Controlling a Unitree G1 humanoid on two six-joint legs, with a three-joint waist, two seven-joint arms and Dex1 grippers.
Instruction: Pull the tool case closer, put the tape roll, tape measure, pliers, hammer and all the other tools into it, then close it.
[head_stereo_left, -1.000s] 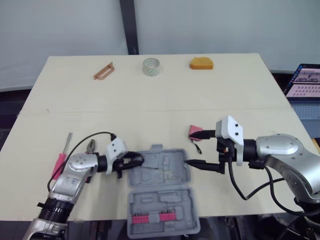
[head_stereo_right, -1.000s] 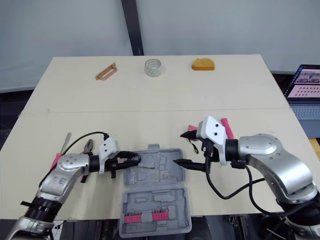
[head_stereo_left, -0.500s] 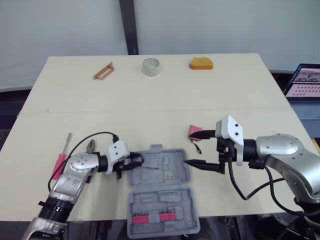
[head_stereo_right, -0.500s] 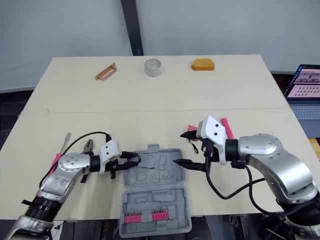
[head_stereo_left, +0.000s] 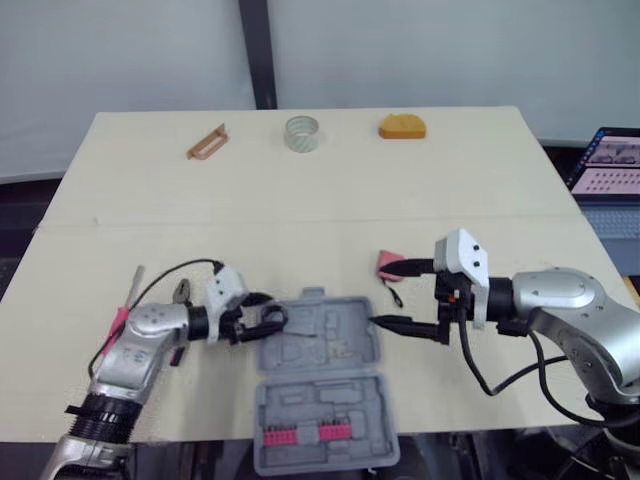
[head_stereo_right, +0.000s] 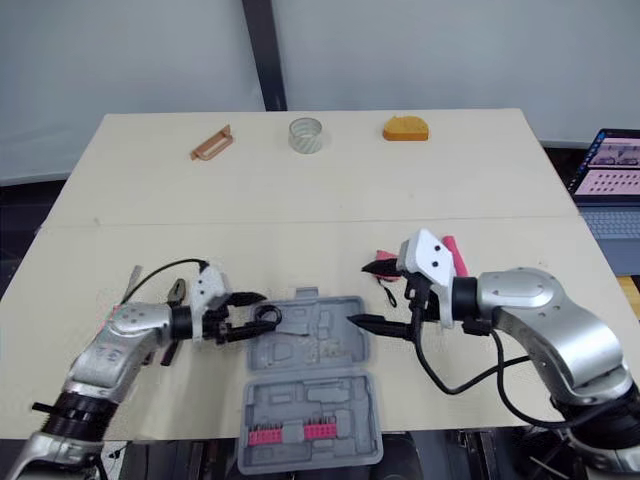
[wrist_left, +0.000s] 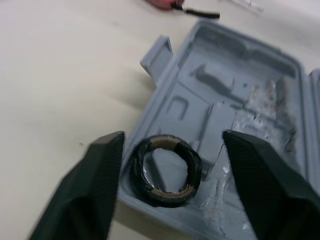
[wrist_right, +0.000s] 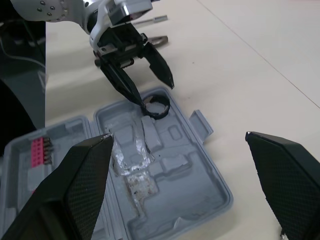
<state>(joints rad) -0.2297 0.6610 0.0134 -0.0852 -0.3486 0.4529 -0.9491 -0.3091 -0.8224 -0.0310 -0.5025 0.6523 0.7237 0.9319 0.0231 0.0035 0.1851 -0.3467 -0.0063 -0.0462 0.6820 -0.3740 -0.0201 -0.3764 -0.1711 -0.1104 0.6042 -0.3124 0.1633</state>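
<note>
The tool case (head_stereo_left: 330, 345) is lying open and flat at the near edge of the tabletop (head_stereo_left: 300, 210), between the two arms, so both can reach into it. The left claw (head_stereo_left: 262, 316) is hovering at the case's left corner with its fingers spread wide. The black tape roll (wrist_left: 166, 193) is lying flat between them in that corner pocket, and whether a fingertip is touching it cannot be told. That looks like a placement just being finished.

The right claw (head_stereo_right: 358, 294) is also gaping wide and holding nothing. Its lower finger is reaching over the case's right edge. A pink tool (head_stereo_left: 387, 264) is sitting just beside its upper finger.

The rest is waiting outside the case:
- The pliers (head_stereo_left: 182, 292) and a pink-handled screwdriver (head_stereo_left: 124, 318) are by the left arm.
- A pale tape roll (head_stereo_left: 302, 133), an orange sponge-like block (head_stereo_left: 402, 126) and a brown cutter (head_stereo_left: 207, 142) are lined up along the far edge, well apart from the case.
</note>
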